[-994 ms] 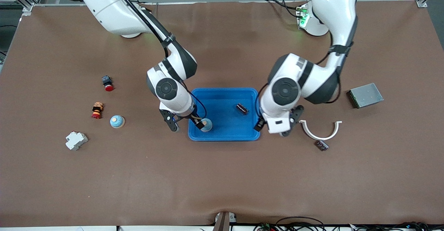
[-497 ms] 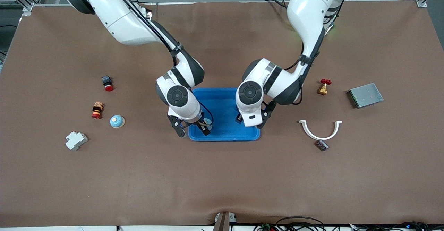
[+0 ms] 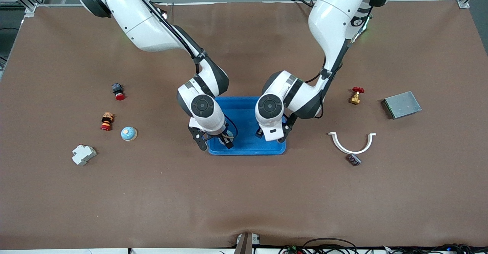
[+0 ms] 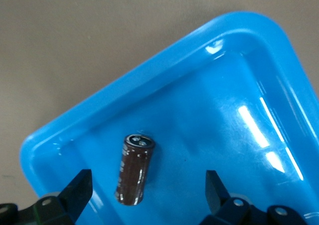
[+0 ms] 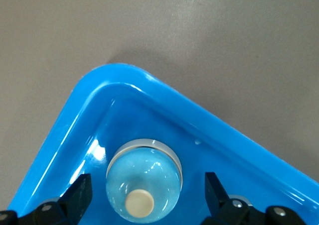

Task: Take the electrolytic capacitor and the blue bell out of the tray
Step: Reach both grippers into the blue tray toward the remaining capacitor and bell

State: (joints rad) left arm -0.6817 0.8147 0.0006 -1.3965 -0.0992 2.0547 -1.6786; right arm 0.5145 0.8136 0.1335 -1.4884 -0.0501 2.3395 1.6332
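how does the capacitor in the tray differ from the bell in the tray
The capacitor is a dark brown cylinder; the bell is a pale blue dome with a cream button on top. The capacitor lies on its side; the bell sits upright. The capacitor lies below the open left gripper, the bell below the open right gripper. Both rest in the blue tray, ungripped.

The capacitor (image 4: 134, 170), a dark brown cylinder with a black end cap, lies on its side in the blue tray (image 4: 164, 70), toward the left arm's end. The bell (image 5: 144, 182), a pale blue dome with a cream button on top, sits upright in a tray corner toward the right arm's end.
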